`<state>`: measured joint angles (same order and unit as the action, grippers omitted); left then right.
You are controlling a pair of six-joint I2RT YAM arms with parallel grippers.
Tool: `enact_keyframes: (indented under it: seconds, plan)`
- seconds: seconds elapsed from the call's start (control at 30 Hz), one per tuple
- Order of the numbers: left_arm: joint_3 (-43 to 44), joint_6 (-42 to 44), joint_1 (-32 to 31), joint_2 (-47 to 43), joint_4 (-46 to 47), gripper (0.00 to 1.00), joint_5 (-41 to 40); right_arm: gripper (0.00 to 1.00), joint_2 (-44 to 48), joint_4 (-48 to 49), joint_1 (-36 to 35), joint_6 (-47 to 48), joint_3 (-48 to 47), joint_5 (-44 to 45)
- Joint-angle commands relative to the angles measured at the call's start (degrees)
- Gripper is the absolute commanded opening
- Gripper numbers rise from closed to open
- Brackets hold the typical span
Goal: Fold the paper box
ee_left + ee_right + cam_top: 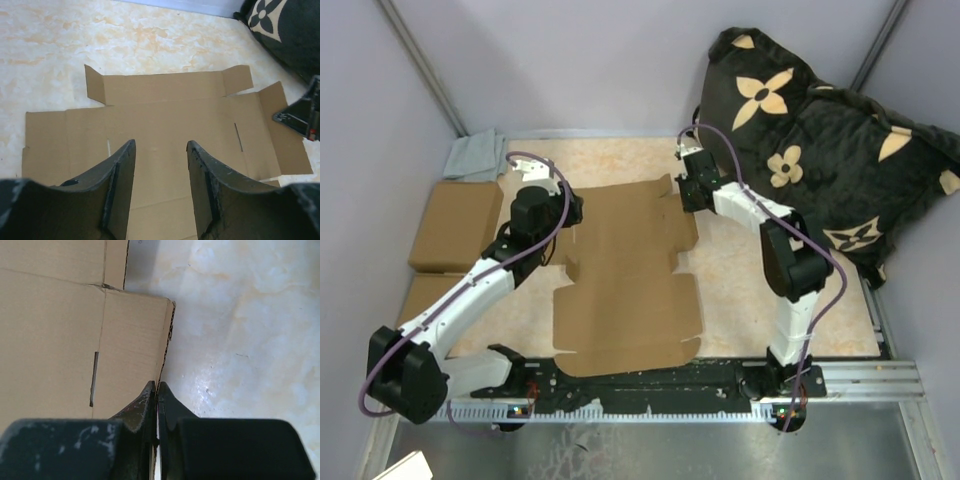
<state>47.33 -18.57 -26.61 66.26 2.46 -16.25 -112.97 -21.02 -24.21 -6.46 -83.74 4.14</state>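
The box (625, 285) lies flat mid-table. Right gripper (156, 387) is pinched on its far-right edge. Left gripper (161, 144) hangs over it, jaws apart.

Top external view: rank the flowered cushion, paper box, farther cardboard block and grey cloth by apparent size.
1. flowered cushion (leaning, possibly nearer the camera)
2. paper box
3. farther cardboard block
4. grey cloth

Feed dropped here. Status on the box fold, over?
Left gripper open over paper box. Right gripper shut on its right edge. Box mostly flat, unfolded. Nothing blocking.
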Motion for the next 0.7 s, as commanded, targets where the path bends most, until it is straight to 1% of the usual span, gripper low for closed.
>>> enact_keyframes:
  seconds: [0.0,0.13,0.23,0.3,0.43,0.67]
  plan:
    - [3.2,1.1,1.0,1.2,-1.5,0.53,-0.1,0.03,10.2,16.6,-0.1,1.4,8.7,1.6]
    - [6.9,0.7,4.3,4.8,-4.1,0.57,1.5,0.0,17.0,26.1,0.0,2.0,18.4,1.8]
    - [9.4,-1.1,7.9,7.5,-5.0,0.57,4.6,0.0,23.0,36.9,-0.1,2.3,26.9,1.6]
    - [10.3,-1.2,9.0,8.7,-4.3,0.56,4.8,0.0,26.8,42.3,-0.1,2.5,31.7,1.4]
    - [12.5,0.4,9.5,10.5,-3.4,0.57,5.5,0.0,30.6,46.8,-0.3,2.4,37.4,1.6]
    - [18.6,5.5,9.8,15.4,-8.0,0.56,6.6,0.0,35.0,49.8,-0.6,2.5,42.8,1.0]
